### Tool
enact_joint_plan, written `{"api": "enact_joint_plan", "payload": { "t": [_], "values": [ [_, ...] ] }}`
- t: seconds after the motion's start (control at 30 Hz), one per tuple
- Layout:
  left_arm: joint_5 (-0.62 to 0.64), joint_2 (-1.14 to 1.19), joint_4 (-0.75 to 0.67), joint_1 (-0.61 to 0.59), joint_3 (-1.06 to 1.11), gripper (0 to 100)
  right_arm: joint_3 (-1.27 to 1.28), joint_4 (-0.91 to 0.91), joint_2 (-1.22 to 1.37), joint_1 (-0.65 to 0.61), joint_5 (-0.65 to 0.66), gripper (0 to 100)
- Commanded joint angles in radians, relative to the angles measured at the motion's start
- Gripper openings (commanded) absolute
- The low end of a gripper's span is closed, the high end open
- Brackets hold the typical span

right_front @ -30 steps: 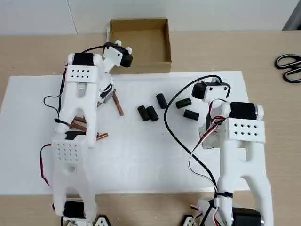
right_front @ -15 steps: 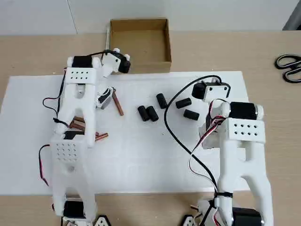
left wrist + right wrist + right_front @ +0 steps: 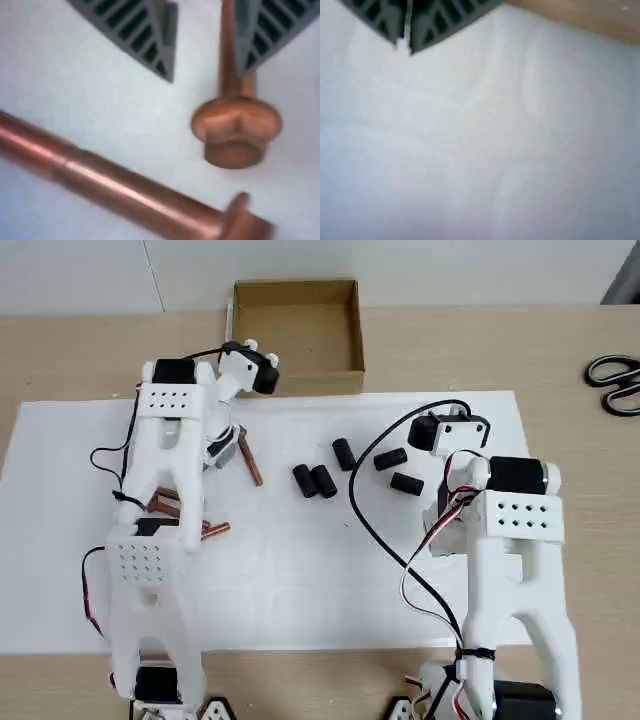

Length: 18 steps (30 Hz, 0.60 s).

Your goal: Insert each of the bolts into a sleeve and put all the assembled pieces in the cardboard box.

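The left tool is held wide over the white sheet, and nothing is clamped in it. A copper bolt is seen between its fingers, the shank lying close against one finger and the flanged head just past the fingertips. A second copper bolt lies crosswise just beyond that head. Further bolts are gathered well behind the tool, partly under the arm.

The bolts are judged stiff, light and smooth, so apt to roll or slip. The shank near the head is judged the best place for a hold, since the tip is then left free for a sleeve. Each is a slim copper-coloured rod with a broad head.

Black sleeves, short and tubular, are scattered between the two tools. The cardboard box stands beyond the left tool. The right tool is closed on nothing, close above the sheet.
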Motion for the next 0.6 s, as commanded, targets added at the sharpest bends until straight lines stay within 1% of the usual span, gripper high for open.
{"api": "enact_joint_plan", "payload": {
  "t": [0.0,0.2,0.43,0.57],
  "values": [
    [-0.008,-0.008,-0.028,-0.015,-0.012,13,-0.006,-0.001,-0.007,0.007,0.011,0.4],
    [-0.035,0.002,-0.026,-0.025,0.001,13,-0.006,-0.001,-0.007,0.007,0.011,0.4],
    [-0.037,0.114,-0.028,-0.020,-0.004,13,-0.006,-0.001,-0.007,0.007,0.011,0.4],
    [-0.037,0.141,-0.020,-0.025,-0.074,10,-0.006,-0.001,-0.007,0.007,0.011,0.4]
  ]
}}
